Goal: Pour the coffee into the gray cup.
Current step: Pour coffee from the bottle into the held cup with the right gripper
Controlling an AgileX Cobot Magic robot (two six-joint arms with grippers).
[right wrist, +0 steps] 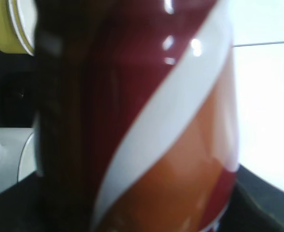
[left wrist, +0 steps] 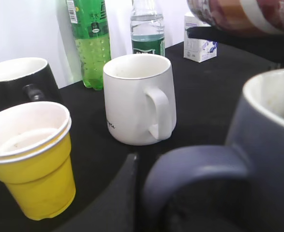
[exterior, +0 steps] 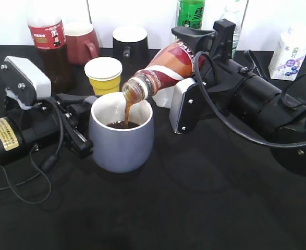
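Over the rounded blue-gray ceramic mug [exterior: 121, 136] hangs the small curvy plastic coffee bottle with its red-orange label [exterior: 160, 74], tipped neck-down, a thin brown stream falling from its mouth into the dark pool already inside. My right gripper [exterior: 194, 65] is pinching the bottle around its body; the wrist camera sees mostly label. My left gripper [exterior: 82, 127] sits at the mug's handle side, the loop handle [left wrist: 195, 166] filling that wrist view, and its jaws are closed on it. Just behind stand a yellow paper cup [exterior: 103, 74] and a white ceramic mug [left wrist: 139, 99]. I judge the risks to be steeper tilt sending coffee past the rim, or the mug sliding on the black table [exterior: 194, 208].
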